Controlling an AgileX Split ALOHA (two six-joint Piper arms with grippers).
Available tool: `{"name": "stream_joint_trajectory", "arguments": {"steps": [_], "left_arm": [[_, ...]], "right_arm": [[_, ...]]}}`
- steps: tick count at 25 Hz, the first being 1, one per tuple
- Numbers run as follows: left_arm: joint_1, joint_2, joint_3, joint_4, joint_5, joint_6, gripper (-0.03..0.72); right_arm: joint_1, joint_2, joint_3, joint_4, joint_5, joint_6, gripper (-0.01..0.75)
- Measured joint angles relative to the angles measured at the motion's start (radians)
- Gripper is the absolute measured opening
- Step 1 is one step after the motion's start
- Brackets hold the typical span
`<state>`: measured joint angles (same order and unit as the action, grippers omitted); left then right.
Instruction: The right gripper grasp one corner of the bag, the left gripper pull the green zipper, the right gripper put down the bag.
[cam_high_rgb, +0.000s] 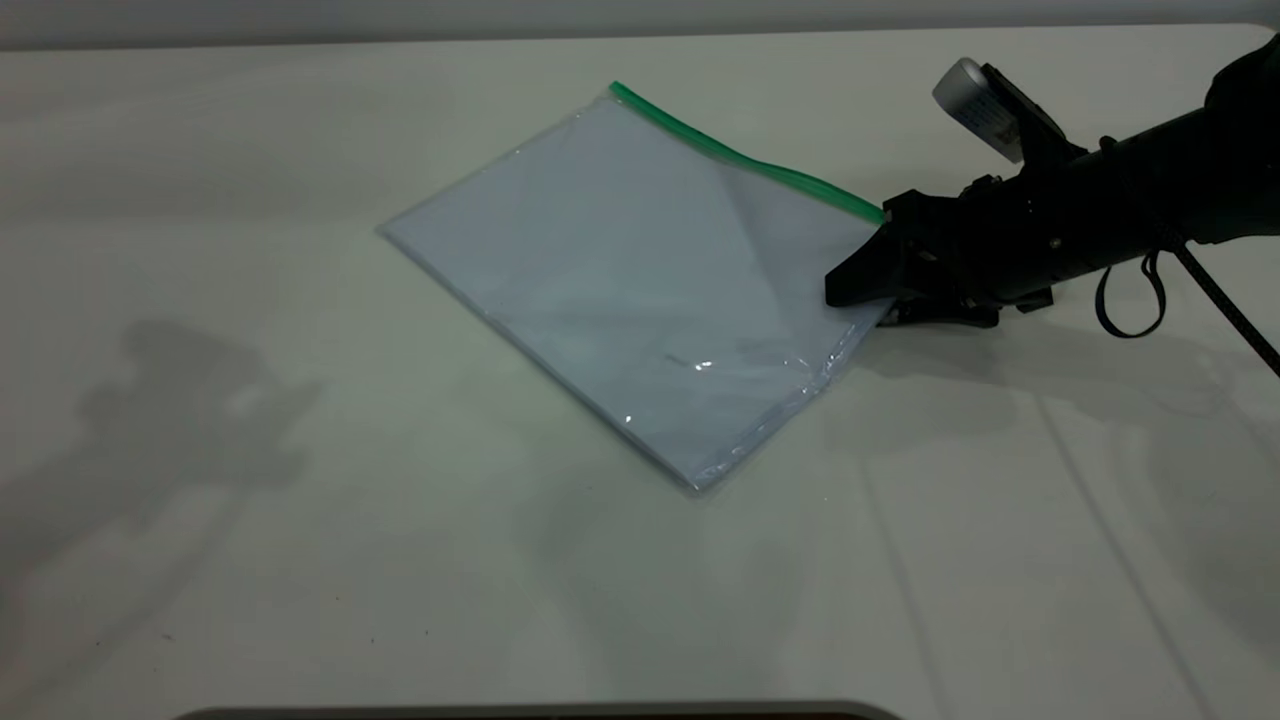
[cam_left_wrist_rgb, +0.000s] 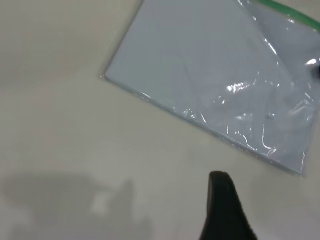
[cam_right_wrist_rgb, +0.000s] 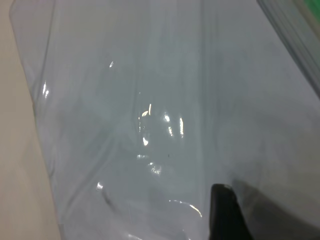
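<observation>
The pale white table (cam_high_rgb: 300, 560) carries the flat clear plastic bag of white sheets (cam_high_rgb: 620, 270), its narrow green zipper strip (cam_high_rgb: 745, 160) along the far edge. The black right gripper (cam_high_rgb: 868, 290) is closing on 1 corner (right side). The left gripper's (cam_left_wrist_rgb: 225, 210) jaws are open.

Legible text: none in any view. The silver-grey cylinder (cam_high_rgb: 975, 105) on top of the right arm, at the far right of the scene, carries a label with dark markings, too small to read. The bag (cam_high_rgb: 640, 270) at mid-table shows only blank white sheets, with no print, brand or number on it.
</observation>
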<state>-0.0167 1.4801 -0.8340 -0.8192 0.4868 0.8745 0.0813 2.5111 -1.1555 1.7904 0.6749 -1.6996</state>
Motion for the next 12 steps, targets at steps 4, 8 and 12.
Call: {"name": "stream_joint_trajectory", "arguments": {"steps": [4, 8, 12], "left_arm": [[-0.053, 0.044, -0.03, 0.001, -0.012, 0.012, 0.525], [-0.086, 0.094, -0.079, 0.001, -0.014, 0.015, 0.525], [-0.094, 0.125, -0.116, 0.001, -0.016, 0.015, 0.525]], "right_arm": [[-0.005, 0.002, -0.006, -0.001, -0.005, -0.026, 0.407], [-0.035, 0.004, -0.007, -0.009, -0.011, -0.023, 0.405], [-0.09, 0.004, -0.007, -0.025, 0.015, -0.022, 0.441]]}}
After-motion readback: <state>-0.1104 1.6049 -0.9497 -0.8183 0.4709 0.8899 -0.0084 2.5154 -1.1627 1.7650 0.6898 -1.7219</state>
